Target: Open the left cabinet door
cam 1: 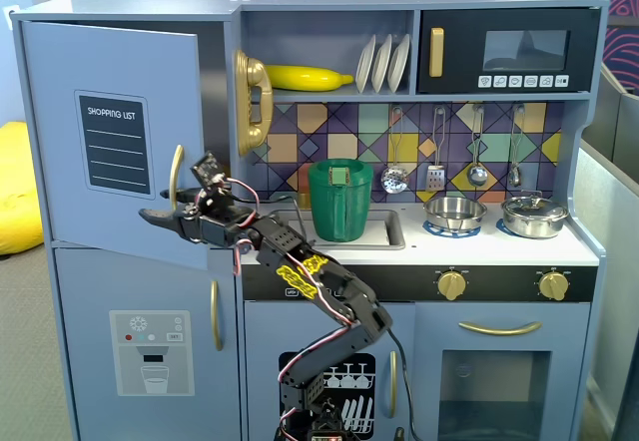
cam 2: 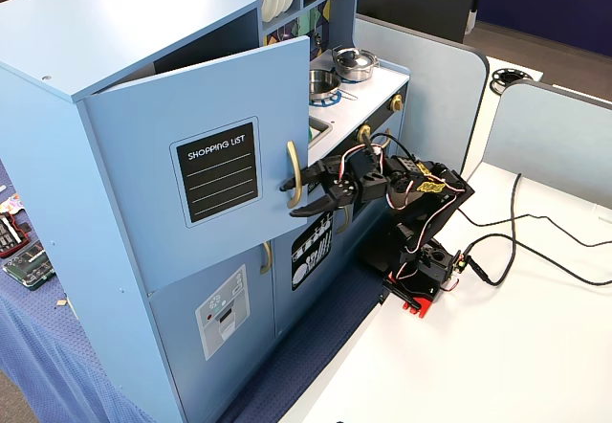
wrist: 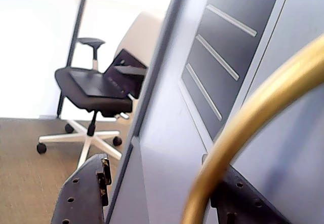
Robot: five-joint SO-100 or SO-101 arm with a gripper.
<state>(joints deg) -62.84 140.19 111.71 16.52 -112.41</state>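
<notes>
The left cabinet door (cam 1: 110, 112) is a blue-grey panel with a black "SHOPPING LIST" chalkboard. It stands partly swung out from the toy kitchen, with a gap along its handle side; it also shows in the other fixed view (cam 2: 210, 126) and, close up, in the wrist view (wrist: 167, 133). Its curved gold handle (cam 1: 176, 177) (cam 2: 295, 169) (wrist: 243, 133) runs vertically near the free edge. My gripper (cam 1: 158, 208) (cam 2: 289, 199) (wrist: 157, 168) is open at the handle's lower end. The handle lies between the jaws, close against the right finger (wrist: 238, 198) in the wrist view. The jaws hold nothing.
Below the open door is a door with a water-dispenser graphic (cam 1: 150, 346), and to its right a small dish-rack door (cam 1: 344, 391). A green pitcher (cam 1: 339, 202) sits in the sink behind the arm. An office chair (wrist: 96, 84) stands beyond. Cables (cam 2: 535, 241) cross the white table.
</notes>
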